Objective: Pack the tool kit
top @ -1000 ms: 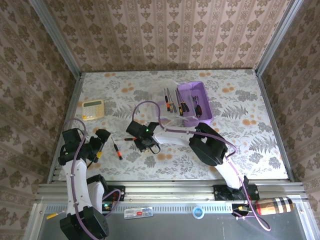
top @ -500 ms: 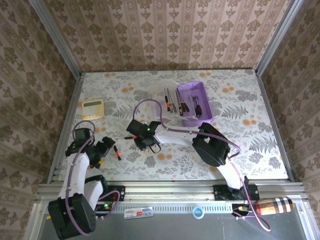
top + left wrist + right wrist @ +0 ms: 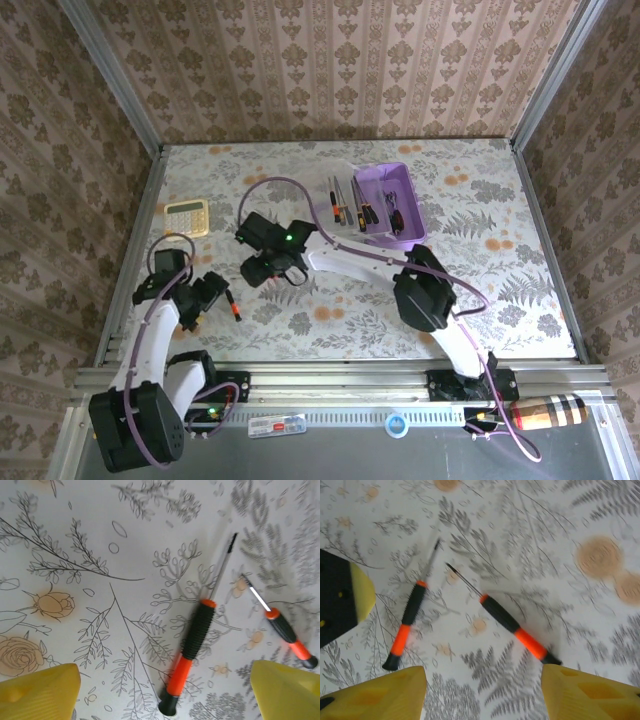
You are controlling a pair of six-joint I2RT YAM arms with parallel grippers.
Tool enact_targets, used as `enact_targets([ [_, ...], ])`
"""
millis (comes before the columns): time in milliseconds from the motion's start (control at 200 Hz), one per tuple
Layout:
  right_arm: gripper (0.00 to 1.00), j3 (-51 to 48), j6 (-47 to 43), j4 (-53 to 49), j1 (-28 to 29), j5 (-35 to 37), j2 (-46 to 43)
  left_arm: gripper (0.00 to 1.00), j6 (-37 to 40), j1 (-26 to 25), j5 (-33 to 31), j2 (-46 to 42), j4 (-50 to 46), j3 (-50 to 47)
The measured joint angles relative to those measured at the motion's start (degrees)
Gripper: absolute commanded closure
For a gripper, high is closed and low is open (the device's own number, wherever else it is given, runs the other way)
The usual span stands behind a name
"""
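Yellow fingers (image 3: 380, 694) of right gripper (image 3: 483, 692) are wide apart with nothing between them, hovering over the table (image 3: 490, 285). A second ago they were clamped on a screwdriver. That second screwdriver (image 3: 516, 628) now lies flat on the table below them, tip pointing far-left, free of both fingers. Right gripper has also shifted left and a bit farther away, its arm stretched across the middle of the table.

Fingers (image 3: 42, 694) of left gripper (image 3: 165, 690) are apart and empty, low over the first screwdriver (image 3: 193, 644). Its butt end lines up with the gap, and there is no visible contact. It has a black-and-orange handle, tip pointing far-left, and sits in the same spot as a second ago. Left gripper has come slightly nearer the near edge and sits closer to this screwdriver.

The two screwdrivers lie left of centre, not touching, tips close together and handles splayed apart. The two grippers are near each other.

The purple box (image 3: 392, 200) sits far, right of centre, unmoved. The clear tray (image 3: 345, 205) is against its left side and holds several screwdrivers. Dark tools in the box are too small to name. The calculator (image 3: 187, 216) is at the far left, unmoved.
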Motion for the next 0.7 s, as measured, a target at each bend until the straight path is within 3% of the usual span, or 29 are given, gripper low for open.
enact_targets([
  [235, 0.34, 5.95, -8.35, -4.52, -1.2, -2.4, 8.98, 0.08, 0.85, 7.5, 4.68, -4.9, -4.42, 2.86],
  [395, 0.36, 7.39, -11.02, -6.64, -1.73, -2.62, 12.5, 0.08, 1.46, 9.14, 7.67, -4.98, -5.51, 4.52],
  [700, 0.64, 9.07, -9.81, -7.1, -2.21, -0.13, 14.43, 0.06, 1.44, 10.25, 11.19, -5.22, -5.51, 4.61],
])
